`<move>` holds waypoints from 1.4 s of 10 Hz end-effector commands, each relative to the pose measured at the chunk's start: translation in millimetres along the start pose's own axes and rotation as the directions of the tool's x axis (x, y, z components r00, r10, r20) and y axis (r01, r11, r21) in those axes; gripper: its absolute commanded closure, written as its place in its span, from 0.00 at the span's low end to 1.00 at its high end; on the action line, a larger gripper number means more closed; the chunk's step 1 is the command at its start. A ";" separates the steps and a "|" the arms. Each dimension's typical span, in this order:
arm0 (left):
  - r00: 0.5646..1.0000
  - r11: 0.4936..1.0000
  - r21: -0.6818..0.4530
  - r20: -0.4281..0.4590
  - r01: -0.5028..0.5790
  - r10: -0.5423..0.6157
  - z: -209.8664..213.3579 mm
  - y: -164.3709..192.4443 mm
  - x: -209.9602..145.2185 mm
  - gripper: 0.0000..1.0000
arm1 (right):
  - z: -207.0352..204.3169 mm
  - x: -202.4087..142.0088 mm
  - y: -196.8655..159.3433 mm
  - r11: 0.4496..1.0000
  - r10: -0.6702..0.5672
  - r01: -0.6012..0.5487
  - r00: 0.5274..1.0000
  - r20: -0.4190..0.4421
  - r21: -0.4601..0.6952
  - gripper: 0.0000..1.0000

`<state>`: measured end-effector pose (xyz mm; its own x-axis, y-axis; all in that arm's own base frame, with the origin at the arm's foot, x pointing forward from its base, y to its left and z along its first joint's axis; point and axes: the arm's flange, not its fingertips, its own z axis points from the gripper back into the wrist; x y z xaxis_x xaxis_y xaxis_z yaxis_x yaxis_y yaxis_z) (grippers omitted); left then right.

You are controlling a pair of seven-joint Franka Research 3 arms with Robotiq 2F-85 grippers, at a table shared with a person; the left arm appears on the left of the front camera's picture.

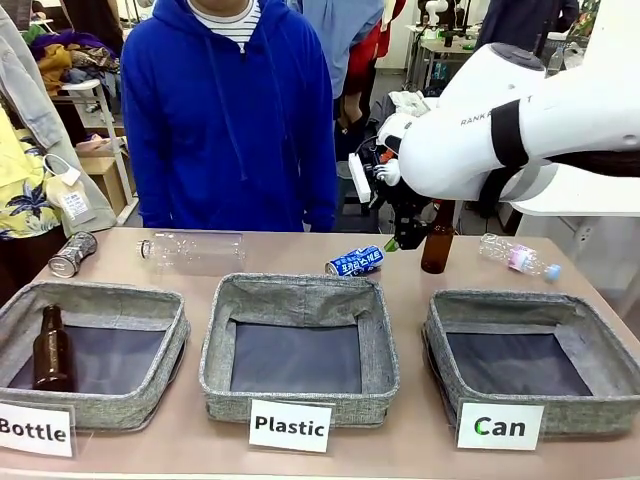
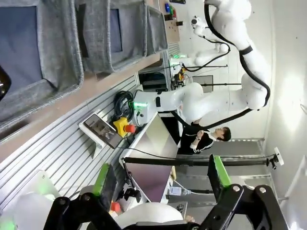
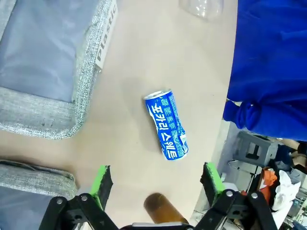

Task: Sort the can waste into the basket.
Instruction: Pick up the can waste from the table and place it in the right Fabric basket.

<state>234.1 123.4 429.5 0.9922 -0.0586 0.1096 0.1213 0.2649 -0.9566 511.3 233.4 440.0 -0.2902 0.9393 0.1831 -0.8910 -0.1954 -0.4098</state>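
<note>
Progress stands at zero: the Can basket (image 1: 585, 410) at your front right holds nothing visible. Your right gripper (image 3: 156, 175) hangs released, jaws wide; the left gripper (image 2: 160, 177) is spread as well. The blue can (image 3: 167, 124) lies on its side on the table (image 3: 144, 57), just beyond the right fingertips, untouched. The silver can (image 1: 72, 253) lies far left.
</note>
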 end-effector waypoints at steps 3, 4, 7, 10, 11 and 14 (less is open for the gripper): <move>1.000 1.000 -0.005 -0.013 0.012 -0.012 -1.0 -8.7 -4.9 0.00 | -68.1 -13.2 -42.2 0.994 0.108 -0.108 0.993 0.040 0.018 0.00; 1.000 1.000 -0.005 -0.013 0.012 -0.012 -1.0 -8.7 -4.9 0.00 | -77.5 -8.2 -45.1 0.991 0.129 -0.131 0.991 0.046 0.027 0.00; 1.000 1.000 -0.005 -0.013 0.012 -0.012 -1.0 -8.7 -4.9 0.00 | -116.6 -7.9 -55.0 0.982 0.152 -0.153 0.988 0.011 0.114 0.00; 1.000 1.000 -0.005 -0.013 0.012 -0.012 -1.0 -8.7 -4.9 0.00 | -135.0 -7.1 -57.6 0.968 0.164 -0.165 0.986 0.024 0.188 0.00; 1.000 1.000 -0.005 -0.013 0.012 -0.012 -1.0 -8.7 -4.9 0.00 | -141.6 -4.2 -56.8 0.963 0.168 -0.168 0.986 0.019 0.213 0.00; 1.000 1.000 -0.005 -0.013 0.012 -0.012 -1.0 -8.7 -4.9 0.00 | -167.7 -2.8 -58.6 0.956 0.175 -0.168 0.985 -0.010 0.239 0.00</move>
<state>230.9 120.2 436.0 0.9895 -0.0724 0.1254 0.1402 0.2617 -0.9549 612.9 281.8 314.9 -0.4564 0.8815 0.1212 -0.8775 -0.4233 -0.2254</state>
